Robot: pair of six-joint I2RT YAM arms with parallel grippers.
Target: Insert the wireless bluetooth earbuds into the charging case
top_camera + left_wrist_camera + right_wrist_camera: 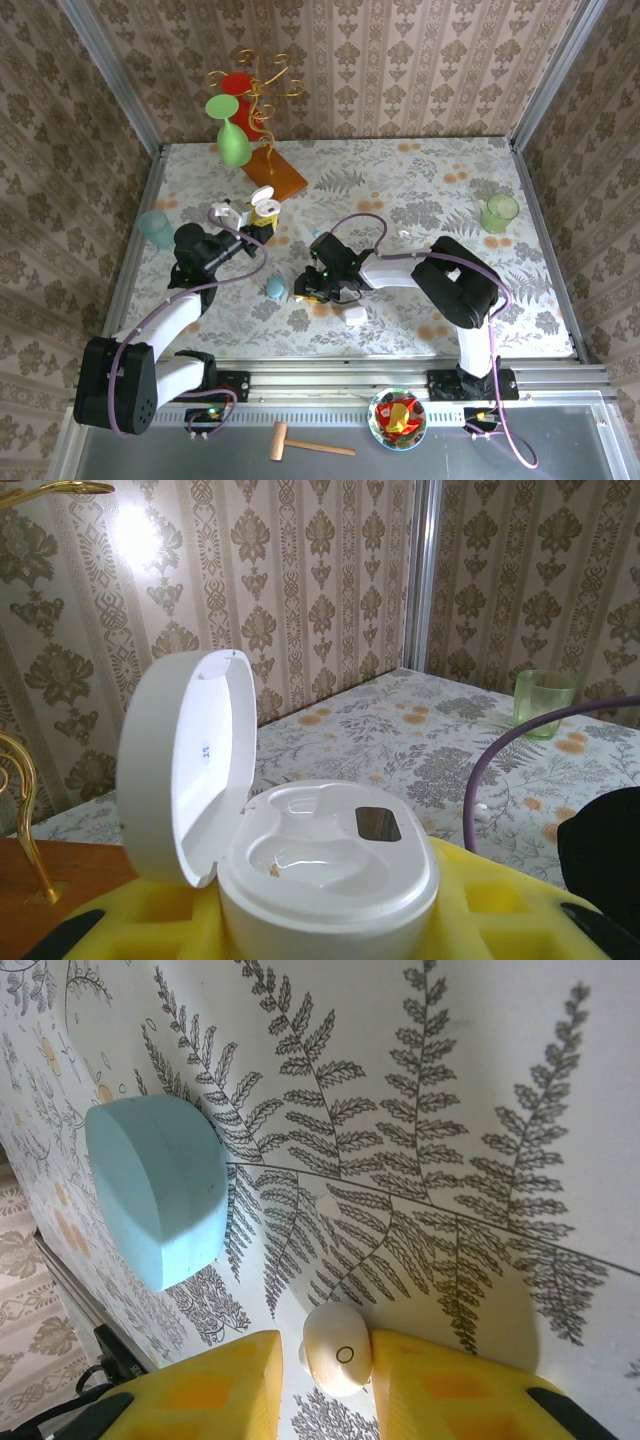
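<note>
Left gripper: clamped on the charging case, which is glossy white and rounded, lid hinged open, both wells empty.
Right gripper: yellow foam pads flank a smooth white earbud lying on the table; whether the grip is firm can't be told.
Nearby: a matte pale blue case, closed, on the fern-print cloth.

The charging case is white and round-edged. It stands upright with its lid swung up on the left hinge, showing two shallow moulded wells and a small dark window. The left gripper clamps it, beyond the pale blue case and well apart from it. One earbud, white and rounded with a small ring mark, lies on the table near the pale blue case without touching it. It sits between the fingers of the right gripper, against one and just clear of the other.
</note>
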